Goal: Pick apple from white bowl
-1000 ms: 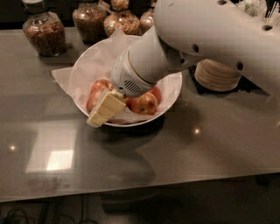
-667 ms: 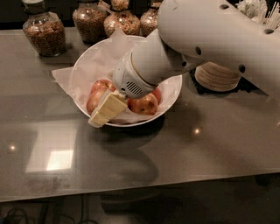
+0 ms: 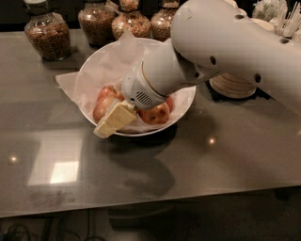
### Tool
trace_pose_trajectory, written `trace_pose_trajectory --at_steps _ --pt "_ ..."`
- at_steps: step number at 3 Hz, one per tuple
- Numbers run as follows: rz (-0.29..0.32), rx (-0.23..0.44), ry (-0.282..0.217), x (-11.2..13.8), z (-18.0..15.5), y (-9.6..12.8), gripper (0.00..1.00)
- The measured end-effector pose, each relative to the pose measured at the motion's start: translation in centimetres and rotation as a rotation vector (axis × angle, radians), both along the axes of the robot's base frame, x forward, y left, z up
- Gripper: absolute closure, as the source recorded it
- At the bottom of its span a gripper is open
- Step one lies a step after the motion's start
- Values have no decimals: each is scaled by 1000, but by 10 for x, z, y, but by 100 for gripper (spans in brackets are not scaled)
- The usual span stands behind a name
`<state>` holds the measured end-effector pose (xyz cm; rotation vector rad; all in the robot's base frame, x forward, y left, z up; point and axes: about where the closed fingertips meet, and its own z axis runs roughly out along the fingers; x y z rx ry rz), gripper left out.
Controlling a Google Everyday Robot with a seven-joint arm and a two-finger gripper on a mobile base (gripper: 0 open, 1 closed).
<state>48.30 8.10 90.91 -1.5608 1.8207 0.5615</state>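
The white bowl (image 3: 187,100) lined with crumpled white paper stands at the back middle of the dark table. The apple (image 3: 101,108), yellowish-tan with an orange-red blush, lies at the bowl's front left. A smaller dark red apple (image 3: 107,91) sits just behind it. A yellow-red apple (image 3: 155,114) lies to its right. My gripper (image 3: 114,121) reaches down from the big white arm over the bowl's front left rim. It lies right beside the apple and partly covers it. Whether it touches the apple does not show.
Several glass jars of grains and snacks (image 3: 47,33) line the table's back edge. A stack of small tan paper bowls (image 3: 233,85) stands right of the white bowl, partly hidden by my arm. A cup of utensils (image 3: 277,14) is at the back right.
The arm has shifted slightly, with the gripper a little lower toward the bowl's front rim. The apples and the bowl have not moved.
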Motion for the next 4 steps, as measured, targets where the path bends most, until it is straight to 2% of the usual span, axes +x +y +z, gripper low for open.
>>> trace_pose_trajectory --at_steps 4 --pt "-9 43 59 -3 -14 3 27"
